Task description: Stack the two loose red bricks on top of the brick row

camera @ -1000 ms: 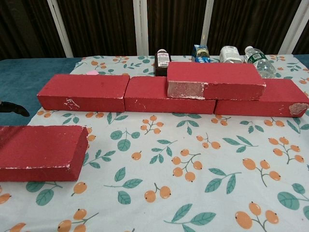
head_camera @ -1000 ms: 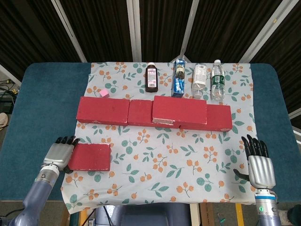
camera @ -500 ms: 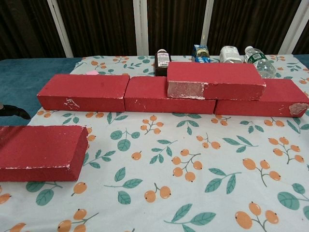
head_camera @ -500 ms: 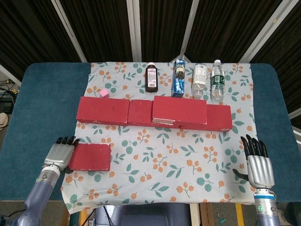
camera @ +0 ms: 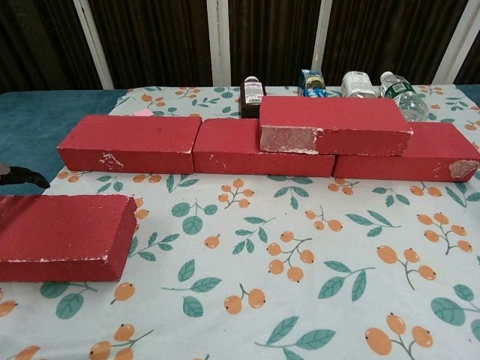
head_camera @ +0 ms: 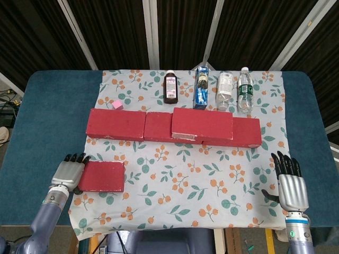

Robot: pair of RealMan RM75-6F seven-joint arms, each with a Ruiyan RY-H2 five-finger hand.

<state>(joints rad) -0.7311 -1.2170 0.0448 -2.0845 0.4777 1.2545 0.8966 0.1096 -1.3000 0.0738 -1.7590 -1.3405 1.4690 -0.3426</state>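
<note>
Resting flat on the flowered cloth [head_camera: 180, 185], the loose brick [head_camera: 101, 176] is lying near the front left, with the left hand [head_camera: 68, 172] just beside it, fingers straight and holding nothing. Only the head view is showing the right hand [head_camera: 291, 185], fingers spread, empty. One stacked brick [camera: 334, 124] is sitting atop the brick row [camera: 195, 146]. Bottles [head_camera: 170, 88] are lying behind.

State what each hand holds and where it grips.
Nothing is held. The left hand lies beside the loose red brick; the right hand is open, apart from everything.
</note>
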